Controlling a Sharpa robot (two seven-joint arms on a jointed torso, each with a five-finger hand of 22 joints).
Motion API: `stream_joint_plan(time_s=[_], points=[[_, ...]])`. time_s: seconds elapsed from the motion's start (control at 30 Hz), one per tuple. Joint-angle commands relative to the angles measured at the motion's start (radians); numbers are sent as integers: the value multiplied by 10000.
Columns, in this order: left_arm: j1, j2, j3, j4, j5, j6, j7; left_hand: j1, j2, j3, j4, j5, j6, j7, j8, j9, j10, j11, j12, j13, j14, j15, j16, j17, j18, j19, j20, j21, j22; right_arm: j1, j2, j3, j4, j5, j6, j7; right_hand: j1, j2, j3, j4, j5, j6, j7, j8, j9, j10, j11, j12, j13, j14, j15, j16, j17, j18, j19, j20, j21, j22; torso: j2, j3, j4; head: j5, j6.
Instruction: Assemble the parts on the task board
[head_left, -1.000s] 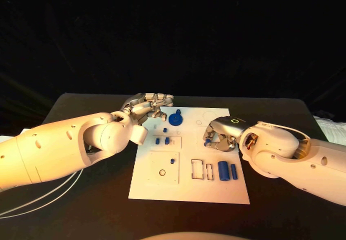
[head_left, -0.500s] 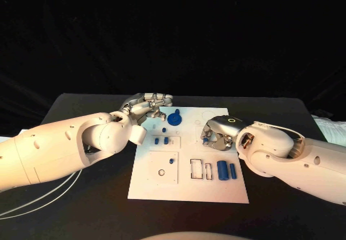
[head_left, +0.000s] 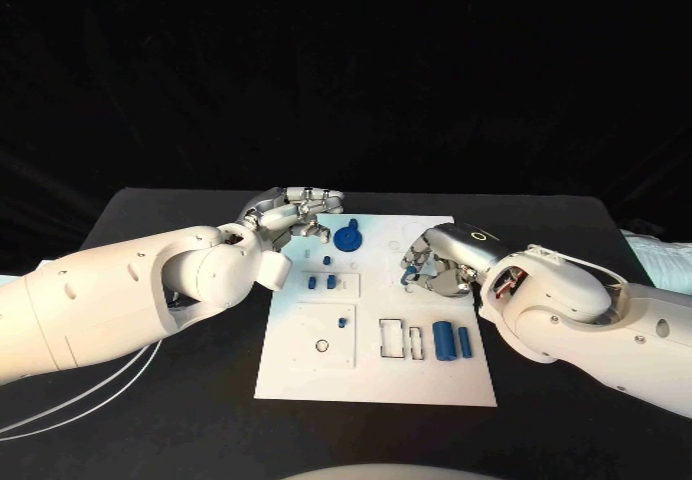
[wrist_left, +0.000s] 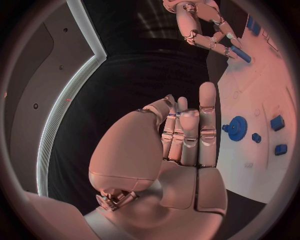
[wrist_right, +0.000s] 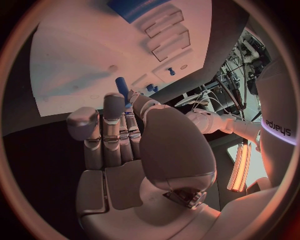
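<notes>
The white task board (head_left: 378, 372) lies in the middle of the black table. My right hand (head_left: 438, 262) hovers over the board's right middle and pinches a small blue peg (wrist_right: 121, 85), whose tip shows under the fingers (head_left: 411, 268). The same peg (wrist_left: 240, 54) shows in the left wrist view. My left hand (head_left: 297, 209) hangs at the board's far left corner, fingers side by side and holding nothing (wrist_left: 184, 142). Just beside it a blue gear (head_left: 348, 238) stands on the board. Small blue blocks (head_left: 323, 282) and a short peg (head_left: 342, 322) sit left of centre.
Two blue cylinders (head_left: 453, 341) lie at the board's near right, next to two rectangular slots (head_left: 402, 338). A round hole (head_left: 322, 345) is in the raised square at near left. Black tabletop (head_left: 173, 400) surrounds the board. White cables (head_left: 58, 405) trail at the left.
My right hand has shifted slightly toward the far side of the board, still pinching the blue peg. My left hand has stayed in place.
</notes>
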Motion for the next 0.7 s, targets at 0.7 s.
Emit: stream_joint_plan(time_s=[0.7], points=[[-6,95,2,-192,-47,136,53,-37,50,-59,29,36,-56,-24,79,22,-40,2,53,20,-58,-6,-33,-19,134,-58,-6,-63,-19,-249,1220,-203,792,1395,-456,1521,57,49,93,-73,67,-153,118,-64,-46,-28,16,-231,-40,77,-33,127,45,-135,25,19,66,27,5,-17,-12,112,38]])
